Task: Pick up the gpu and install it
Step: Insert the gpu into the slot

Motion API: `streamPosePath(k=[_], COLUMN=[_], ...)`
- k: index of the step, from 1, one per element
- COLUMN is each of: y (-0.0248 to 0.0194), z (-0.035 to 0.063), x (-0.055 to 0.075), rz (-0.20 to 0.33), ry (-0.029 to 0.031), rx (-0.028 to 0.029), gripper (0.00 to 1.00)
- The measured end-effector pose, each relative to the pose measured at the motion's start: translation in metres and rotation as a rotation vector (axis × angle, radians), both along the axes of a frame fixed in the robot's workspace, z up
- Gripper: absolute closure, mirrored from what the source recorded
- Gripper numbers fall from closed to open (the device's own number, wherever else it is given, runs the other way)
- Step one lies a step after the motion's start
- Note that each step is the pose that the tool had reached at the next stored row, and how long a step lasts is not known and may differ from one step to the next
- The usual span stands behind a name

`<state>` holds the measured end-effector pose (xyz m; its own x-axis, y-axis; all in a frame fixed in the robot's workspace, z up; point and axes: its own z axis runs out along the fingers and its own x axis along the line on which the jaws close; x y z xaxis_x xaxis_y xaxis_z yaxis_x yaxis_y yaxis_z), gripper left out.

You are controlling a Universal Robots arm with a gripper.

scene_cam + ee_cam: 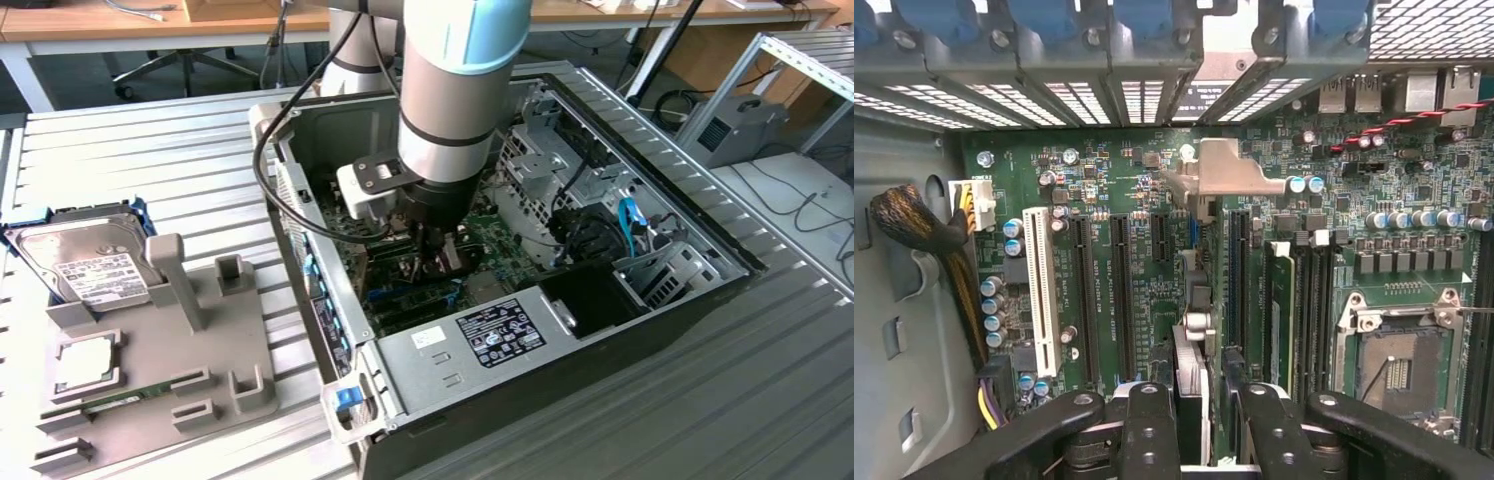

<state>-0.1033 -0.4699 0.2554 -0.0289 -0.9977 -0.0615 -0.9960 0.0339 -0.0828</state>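
My gripper (435, 258) is down inside the open computer case (694, 235), just above the motherboard (1124, 180). It is shut on the gpu (1196, 335), which the wrist view shows edge-on as a thin card running away from the fingers (1147, 430). The card ends in a silver bracket (1226, 170) near the case's rear slot covers. It stands upright over the long black expansion slots (1119, 290), in line with the slot beside the memory sockets. Whether its lower edge touches a slot is hidden by the card itself.
A white slot (1040, 290) and a braided cable bundle (914, 225) lie to one side, and the bare CPU socket (1399, 365) to the other. At the exterior view's left, a grey fixture (200, 350) carries a hard drive (87, 265), a processor (83, 365) and a memory stick (127, 400).
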Motion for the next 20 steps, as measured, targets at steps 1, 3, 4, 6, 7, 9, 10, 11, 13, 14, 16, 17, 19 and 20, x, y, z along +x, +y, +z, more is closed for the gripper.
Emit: streamPosePath(k=[1,3,4,6,7,9,10,11,13,14,16,17,19,20], y=[0.0,0.0,0.0,0.0,0.0,0.0,0.0,0.0,0.0,0.0,0.0,0.0,-0.0001,0.0], z=[-0.0001,-0.0001,-0.0001,0.001,0.0021,0.0043,0.0057,0.0063,0.0096,0.0107,0.0129,0.0135,0.0144,0.0148], x=[0.0,0.0,0.0,0.0,0.0,0.0,0.0,0.0,0.0,0.0,0.0,0.0,0.0,0.0], rz=[0.0,0.0,0.0,0.0,0.0,0.0,0.0,0.0,0.0,0.0,0.0,0.0,0.0,0.0], ry=[0.0,0.0001,0.0,0.0,-0.0001,-0.0001,-0.0001,-0.0003,-0.0002,-0.0003,-0.0002,-0.0003,-0.0004,-0.0003], rx=[0.0,-0.0001,-0.0001,0.0,0.0001,0.0,0.0,0.0003,-0.0001,0.0,0.0013,0.0044,0.0102,0.0122], gripper=[0.71,0.71,0.71,0.71,0.71,0.71,0.71,0.71,0.71,0.71,0.71,0.71,0.71,0.71])
